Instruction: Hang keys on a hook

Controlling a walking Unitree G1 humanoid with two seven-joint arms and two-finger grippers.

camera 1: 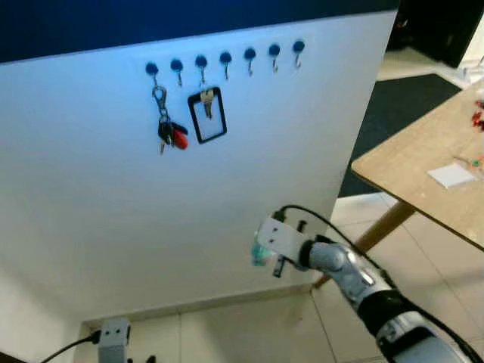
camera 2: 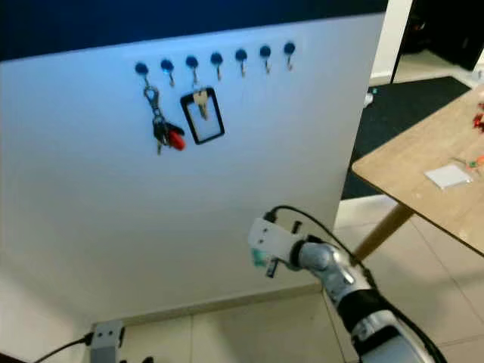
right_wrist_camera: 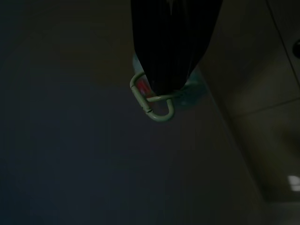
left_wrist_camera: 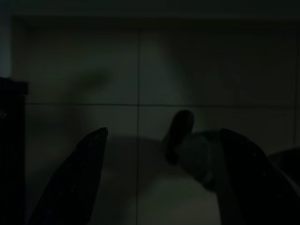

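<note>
Wall panel: the white panel (camera 1: pixel 91 227) stands upright before the robot and fills most of the head views; it carries the hook row high up, probably so that hung things dangle free against a flat face.
Table: a wooden table (camera 1: pixel 423 178) stands to the robot's right, well apart from the hooks, with a white sheet (camera 1: pixel 451 175) lying on it.
Right arm: the silver arm reaches forward and up from the lower right toward the panel, its wrist still well below the hook row; judged from this, the carry is under way and the hanging is not yet done.
Right gripper: the right gripper (right_wrist_camera: pixel 171 75) has its two black fingers pressed together on the pale green carabiner (right_wrist_camera: pixel 152 101) of the keys, so that the loop sticks out past the fingertips, presumably to leave it free to catch a hook.
Keys: a pale bluish tag (camera 1: pixel 261 253) shows at the gripper in the head view; the carabiner's long axis runs roughly across the fingers, and its rounded free end points away from the wrist.
Left gripper: the left gripper (left_wrist_camera: pixel 161 154) hangs idle near the floor in deep shade, fingers spread apart and holding nothing.
Hook row: seven blue-capped hooks (camera 1: pixel 225 59) run in a rising line; the first holds a key bunch (camera 1: pixel 168 132) with a red fob, the third a black-framed tag (camera 1: pixel 208 115), and both hang straight down.
Free hooks: those to the right, such as one at (camera 1: pixel 274 53), are bare.
</note>
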